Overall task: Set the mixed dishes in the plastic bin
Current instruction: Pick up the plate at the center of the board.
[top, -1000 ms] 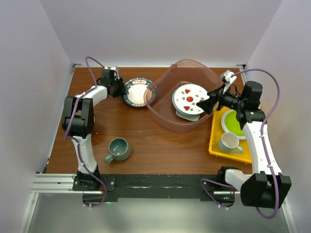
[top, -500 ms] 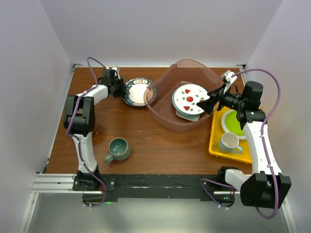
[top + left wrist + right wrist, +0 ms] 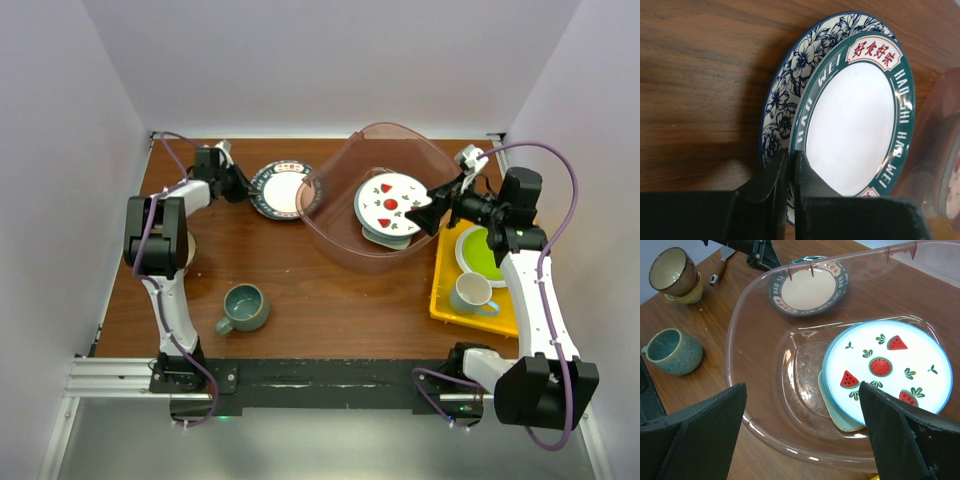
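A plate (image 3: 790, 80) with a green lettered rim (image 3: 283, 190), stacked on a blue-patterned one, lies on the table at the back left, just outside the plastic bin (image 3: 340, 250). My left gripper (image 3: 791, 155) is shut on that plate's near rim, at its left edge (image 3: 243, 187). Inside the plastic bin (image 3: 740, 340) a white watermelon plate (image 3: 887, 372) rests on a mint dish (image 3: 832, 412). My right gripper (image 3: 802, 430) hangs open over the bin's right side, holding nothing. A grey-teal mug (image 3: 245, 307) stands front left. Two stacked bowls (image 3: 672, 272) sit at the left.
A yellow tray (image 3: 445, 290) on the right carries a lime-green plate (image 3: 482, 255) and a white mug (image 3: 472, 292). The bin's high wall stands directly right of the gripped plate. My left arm stretches along the table's left side.
My left jaws have closed on the plate's rim, and the left wrist has shifted slightly left. The right arm has not moved.
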### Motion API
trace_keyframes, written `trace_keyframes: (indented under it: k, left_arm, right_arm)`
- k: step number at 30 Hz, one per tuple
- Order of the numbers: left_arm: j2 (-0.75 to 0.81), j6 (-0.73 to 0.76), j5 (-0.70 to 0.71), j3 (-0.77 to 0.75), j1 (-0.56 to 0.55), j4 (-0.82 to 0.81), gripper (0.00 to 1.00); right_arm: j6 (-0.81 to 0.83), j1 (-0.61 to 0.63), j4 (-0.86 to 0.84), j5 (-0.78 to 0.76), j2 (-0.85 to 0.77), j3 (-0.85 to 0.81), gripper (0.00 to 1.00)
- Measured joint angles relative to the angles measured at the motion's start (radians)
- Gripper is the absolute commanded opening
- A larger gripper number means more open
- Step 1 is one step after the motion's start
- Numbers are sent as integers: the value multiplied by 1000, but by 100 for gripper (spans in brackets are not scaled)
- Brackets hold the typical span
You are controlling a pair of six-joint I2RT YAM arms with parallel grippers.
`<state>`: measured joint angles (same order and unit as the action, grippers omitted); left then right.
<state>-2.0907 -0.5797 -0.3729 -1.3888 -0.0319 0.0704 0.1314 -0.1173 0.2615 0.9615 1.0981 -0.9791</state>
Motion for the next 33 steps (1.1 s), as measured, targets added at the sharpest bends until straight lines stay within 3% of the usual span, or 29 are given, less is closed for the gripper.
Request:
trace_keyframes:
  k: [12,25,33]
  left_arm:
    - [150,-136,-132,154,131,-163,0]
    - [476,-158,-60,229,200,-188,0]
    - [669,-164,-35,356,203,-197,0]
  right_arm:
    - [0,-3,0,0,0,2,98]
    - [0,-8,-1,7,0,4,98]
    - [0,-10,-8,30,0,6,98]
